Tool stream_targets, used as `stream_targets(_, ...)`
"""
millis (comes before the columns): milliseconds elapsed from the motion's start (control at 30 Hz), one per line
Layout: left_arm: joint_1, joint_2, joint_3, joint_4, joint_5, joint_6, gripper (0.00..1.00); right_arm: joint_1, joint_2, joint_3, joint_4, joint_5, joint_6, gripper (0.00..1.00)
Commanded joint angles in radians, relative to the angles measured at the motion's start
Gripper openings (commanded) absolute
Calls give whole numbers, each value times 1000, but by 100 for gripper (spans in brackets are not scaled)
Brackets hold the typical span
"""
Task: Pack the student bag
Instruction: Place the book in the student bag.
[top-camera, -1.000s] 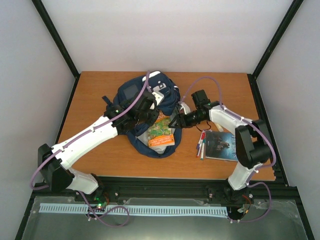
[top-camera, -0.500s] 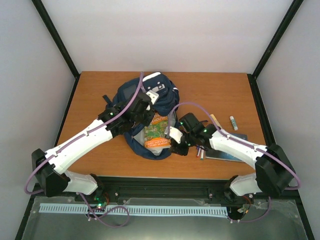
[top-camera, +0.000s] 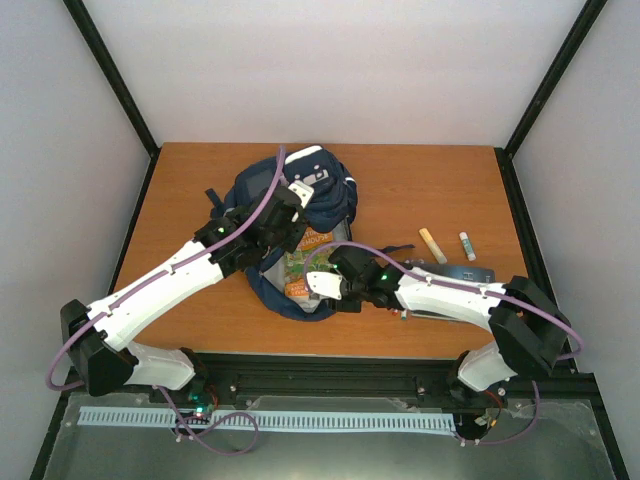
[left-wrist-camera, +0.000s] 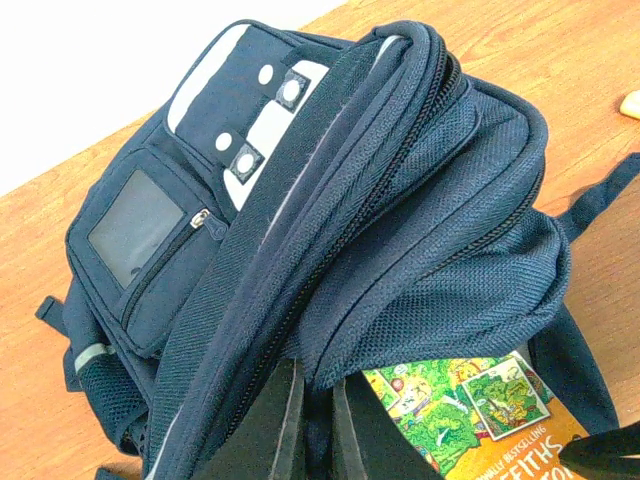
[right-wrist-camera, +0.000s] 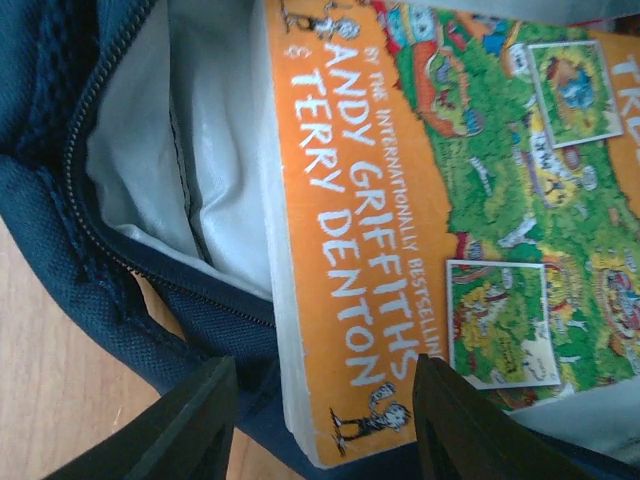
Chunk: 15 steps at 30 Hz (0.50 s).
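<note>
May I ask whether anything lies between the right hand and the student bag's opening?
Only the orange book: it sticks out of the student bag through the open mouth, its near end directly in front of the open right hand.

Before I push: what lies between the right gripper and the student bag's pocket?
The orange book, its corner sticking out of the student bag toward the right gripper; see right wrist view.

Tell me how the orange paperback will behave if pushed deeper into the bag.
Probably stiff enough: the paperback looks thick and flat, so it should slide rather than buckle. Its smooth cover may slip on the student bag's grey lining. The soft fabric may bunch.
</note>
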Motion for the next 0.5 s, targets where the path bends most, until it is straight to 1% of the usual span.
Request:
stream_targets(0,-1,-38,35,89,-60,-27,1,37,39,9,46,82,-101,52)
stream_targets(67,-1,-40,37,89,-49,-26,1,45,60,0,77,128,-117,53)
stream_targets(200,-1,-42,38,87,-42,-26,1,46,95,7,148,213,-141,53)
stream_targets(367,-1,-38,40,86,-13,-25,1,50,139,13,242,313,-242,52)
stream_targets(467,-2,-36,42,83,3,-24,1,49,166,32,276,339,-288,51)
